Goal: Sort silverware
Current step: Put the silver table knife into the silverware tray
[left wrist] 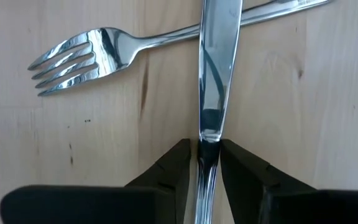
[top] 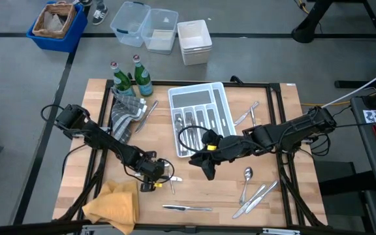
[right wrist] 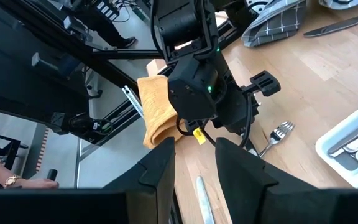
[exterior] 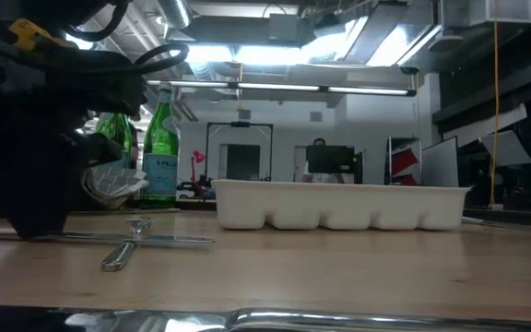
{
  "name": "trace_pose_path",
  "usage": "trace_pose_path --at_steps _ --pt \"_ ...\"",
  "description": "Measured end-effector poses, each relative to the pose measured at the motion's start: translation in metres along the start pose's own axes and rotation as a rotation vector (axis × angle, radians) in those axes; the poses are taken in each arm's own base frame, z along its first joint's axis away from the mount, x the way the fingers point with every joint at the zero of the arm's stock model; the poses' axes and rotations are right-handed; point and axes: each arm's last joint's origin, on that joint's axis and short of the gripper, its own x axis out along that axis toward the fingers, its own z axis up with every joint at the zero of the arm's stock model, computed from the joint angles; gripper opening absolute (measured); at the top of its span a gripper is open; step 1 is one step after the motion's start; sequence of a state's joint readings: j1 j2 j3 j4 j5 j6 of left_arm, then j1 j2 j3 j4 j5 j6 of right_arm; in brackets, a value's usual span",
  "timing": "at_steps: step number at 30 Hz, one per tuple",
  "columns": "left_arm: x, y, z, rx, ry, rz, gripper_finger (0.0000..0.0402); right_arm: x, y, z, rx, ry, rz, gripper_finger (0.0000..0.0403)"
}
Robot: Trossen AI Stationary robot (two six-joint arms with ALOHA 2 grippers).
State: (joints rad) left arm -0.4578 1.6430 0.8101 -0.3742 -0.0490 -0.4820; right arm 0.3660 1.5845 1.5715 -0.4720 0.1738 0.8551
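A silver knife lies flat on the wooden table, crossing over the handle of a fork. My left gripper points down over them near the table's front left. It is open, with a finger close on each side of the knife's handle and a thin gap showing. My right gripper hangs open and empty above the table's middle. The white tray holds several pieces. More silverware lies loose: a spoon and several knives.
Two green bottles and a grey chequered cloth stand at the far left. A yellow cloth lies at the front left corner. More pieces lie at the front right. Bins stand beyond the table.
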Motion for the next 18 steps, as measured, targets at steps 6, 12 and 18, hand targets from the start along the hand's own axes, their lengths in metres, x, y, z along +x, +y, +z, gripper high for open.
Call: trace_pose_path --at_steps 6,12,18 --pt "0.0026 0.0006 -0.0004 0.001 0.01 0.012 0.0061 0.0 0.0 0.0 0.0 0.0 -0.001 0.012" --pt "0.009 0.001 -0.0019 0.001 0.039 0.023 0.0021 -0.0029 0.0005 0.0011 0.001 -0.004 0.005 0.012" --pt "0.0096 0.0012 -0.0025 -0.019 0.045 0.023 0.0025 -0.0092 0.0016 0.0036 -0.023 -0.014 0.015 0.012"
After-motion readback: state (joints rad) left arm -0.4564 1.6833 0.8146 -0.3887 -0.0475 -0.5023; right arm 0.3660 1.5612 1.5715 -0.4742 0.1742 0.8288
